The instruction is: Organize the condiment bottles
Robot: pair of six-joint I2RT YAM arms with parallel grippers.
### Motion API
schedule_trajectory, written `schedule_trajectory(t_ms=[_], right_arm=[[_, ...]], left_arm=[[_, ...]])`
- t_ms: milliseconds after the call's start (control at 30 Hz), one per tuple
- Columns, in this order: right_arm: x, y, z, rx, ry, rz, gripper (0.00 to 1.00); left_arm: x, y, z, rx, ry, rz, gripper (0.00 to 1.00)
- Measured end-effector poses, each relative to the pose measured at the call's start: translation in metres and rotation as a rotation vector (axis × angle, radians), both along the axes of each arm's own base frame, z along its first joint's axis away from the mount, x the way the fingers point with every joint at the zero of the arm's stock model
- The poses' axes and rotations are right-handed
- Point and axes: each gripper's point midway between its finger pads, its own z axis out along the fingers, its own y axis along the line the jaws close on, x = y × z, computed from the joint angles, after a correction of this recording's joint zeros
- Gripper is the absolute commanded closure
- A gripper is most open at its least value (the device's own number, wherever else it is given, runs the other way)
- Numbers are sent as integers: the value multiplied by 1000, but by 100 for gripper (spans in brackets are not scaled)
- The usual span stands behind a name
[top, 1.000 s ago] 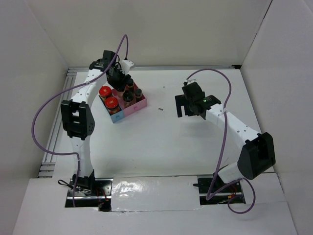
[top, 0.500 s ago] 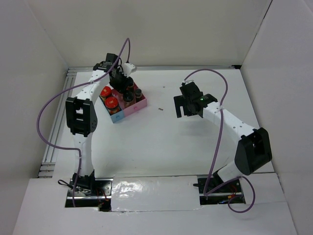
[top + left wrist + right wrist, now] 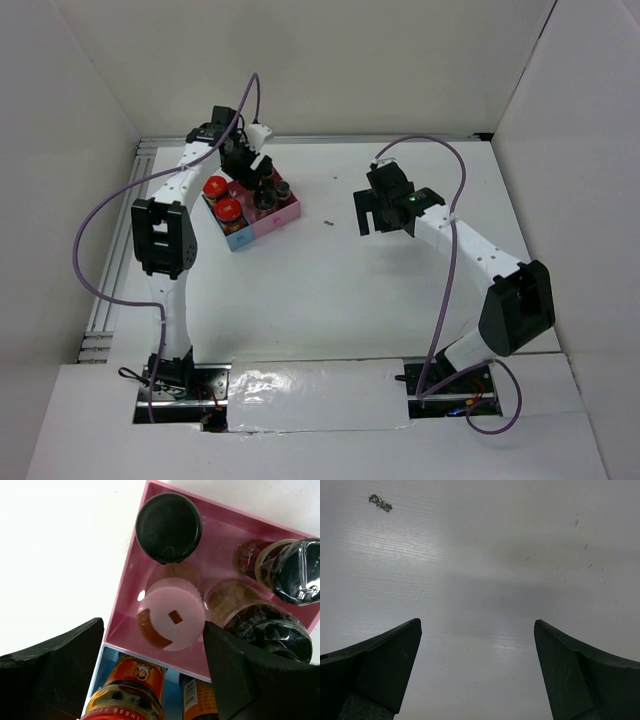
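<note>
Black fingers [image 3: 60, 665] of the left gripper [image 3: 152, 627] stand wide apart at the lower corners of the wrist view and clamp nothing. The pink-capped jar [image 3: 170, 617] sits between them in the middle of the frame; whether the right-side finger touches its cap I cannot tell. This jar stands in the pink compartment [image 3: 125, 605] of the tray [image 3: 290, 212], with one black-capped jar [image 3: 168, 527] above it and two more dark jars [image 3: 295, 570] crowded at the right edge. Below, in the blue compartment [image 3: 107, 655], the red-lidded jars [image 3: 125, 700] show their labels. In the top view the tray lies at the upper left of the table [image 3: 330, 300]. The right gripper [image 3: 477, 630], also spread wide and holding nothing, hangs over the white surface right of centre, near a small dark speck [image 3: 380, 502].
</note>
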Motion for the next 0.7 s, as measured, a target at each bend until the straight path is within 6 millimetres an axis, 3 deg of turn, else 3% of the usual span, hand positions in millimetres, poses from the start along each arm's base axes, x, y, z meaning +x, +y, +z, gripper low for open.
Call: schedule_trajectory(t_ms=[100, 200, 300, 400, 467, 600, 633, 700], right_arm=[[1, 0, 2, 3, -4, 0, 0], [4, -2, 3, 11, -6, -9, 0], [10, -12, 6, 36, -14, -36, 0], [19, -32, 15, 69, -44, -98, 0], [23, -47, 22, 91, -79, -146, 0], [18, -82, 28, 124, -122, -260, 0], [18, -85, 28, 130, -125, -275, 0], [12, -107, 20, 133, -114, -347, 0]], left_arm=[[3, 3, 10, 7, -33, 10, 6], [8, 7, 36, 8, -97, 23, 2], [14, 13, 79, -2, -204, 44, 1], [10, 33, 134, -28, -324, 99, 1], [2, 56, 171, -66, -392, 156, 0], [-36, 138, 224, -171, -473, 325, 1], [-51, 162, 229, -192, -481, 373, 1], [-84, 203, 219, -215, -461, 471, 1]])
